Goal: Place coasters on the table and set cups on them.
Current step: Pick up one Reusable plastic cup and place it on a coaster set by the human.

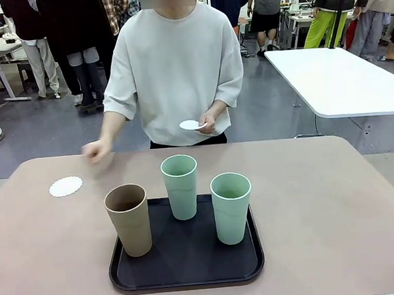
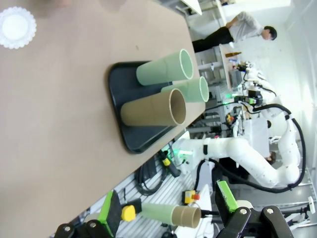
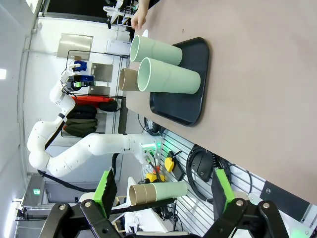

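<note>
Three cups stand upright on a black tray (image 1: pixel 186 275) on the table (image 1: pixel 337 198): a tan cup (image 1: pixel 128 219) at the front left, a mint cup (image 1: pixel 180 186) behind it, and another mint cup (image 1: pixel 232 206) at the right. One white lacy coaster (image 1: pixel 65 186) lies on the table, left of the tray. The person holds a second coaster (image 1: pixel 192 124) in one hand; the other hand (image 1: pixel 96 151) hovers over the table's far left. My left gripper (image 2: pixel 166 208) is open and empty, well back from the tan cup (image 2: pixel 153 108) and the coaster (image 2: pixel 17 27). My right gripper (image 3: pixel 163 188) is open and empty, away from the mint cups (image 3: pixel 168 77).
A white rectangular table (image 1: pixel 342 81) stands at the back right, and other people stand farther off. The right arm (image 2: pixel 247 158) shows beyond the table edge in the left wrist view, the left arm (image 3: pixel 89 148) in the right wrist view. Bare tabletop lies right of the tray.
</note>
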`<state>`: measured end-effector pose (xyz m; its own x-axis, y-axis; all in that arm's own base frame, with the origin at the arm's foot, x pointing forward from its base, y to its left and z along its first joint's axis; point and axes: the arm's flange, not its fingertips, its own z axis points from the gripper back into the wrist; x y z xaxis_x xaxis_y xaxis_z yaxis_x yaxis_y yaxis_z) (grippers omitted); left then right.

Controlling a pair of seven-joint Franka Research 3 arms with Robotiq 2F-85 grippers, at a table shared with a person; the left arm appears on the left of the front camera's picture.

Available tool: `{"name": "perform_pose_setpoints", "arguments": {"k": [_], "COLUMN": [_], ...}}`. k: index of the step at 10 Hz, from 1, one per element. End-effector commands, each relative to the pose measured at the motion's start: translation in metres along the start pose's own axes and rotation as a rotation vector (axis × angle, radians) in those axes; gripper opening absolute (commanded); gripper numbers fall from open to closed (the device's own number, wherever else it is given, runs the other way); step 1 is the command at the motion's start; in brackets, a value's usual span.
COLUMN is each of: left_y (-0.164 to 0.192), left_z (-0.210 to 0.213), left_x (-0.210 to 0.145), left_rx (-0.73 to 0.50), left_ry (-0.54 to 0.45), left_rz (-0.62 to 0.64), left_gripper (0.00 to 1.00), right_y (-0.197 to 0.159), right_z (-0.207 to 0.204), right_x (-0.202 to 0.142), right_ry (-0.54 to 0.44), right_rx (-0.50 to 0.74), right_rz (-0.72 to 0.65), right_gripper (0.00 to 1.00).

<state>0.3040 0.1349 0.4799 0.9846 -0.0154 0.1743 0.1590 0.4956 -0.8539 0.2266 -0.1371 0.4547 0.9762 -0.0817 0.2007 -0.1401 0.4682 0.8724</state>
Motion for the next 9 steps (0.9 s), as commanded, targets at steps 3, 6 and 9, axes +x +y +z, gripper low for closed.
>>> {"name": "perform_pose_setpoints", "arguments": {"k": [3,6,9], "left_y": [-0.002,-0.015,-0.051], "left_z": [0.002,-0.029,-0.071], "left_x": [-0.001,0.018,0.029], "left_rx": [-0.005,0.467,0.622], "left_ry": [-0.004,-0.041,0.007], "left_rz": [-0.010,-0.384,-0.826], "left_gripper": [1.00,1.00,1.00], "right_y": [-0.001,-0.001,-0.001], "right_z": [0.000,0.000,0.000], "right_x": [0.001,0.001,0.001], "right_ry": [-0.005,-0.005,-0.005], "right_rx": [0.018,0.018,0.018], "right_rz": [0.008,0.008,0.008], "right_gripper": [1.00,1.00,1.00]}}
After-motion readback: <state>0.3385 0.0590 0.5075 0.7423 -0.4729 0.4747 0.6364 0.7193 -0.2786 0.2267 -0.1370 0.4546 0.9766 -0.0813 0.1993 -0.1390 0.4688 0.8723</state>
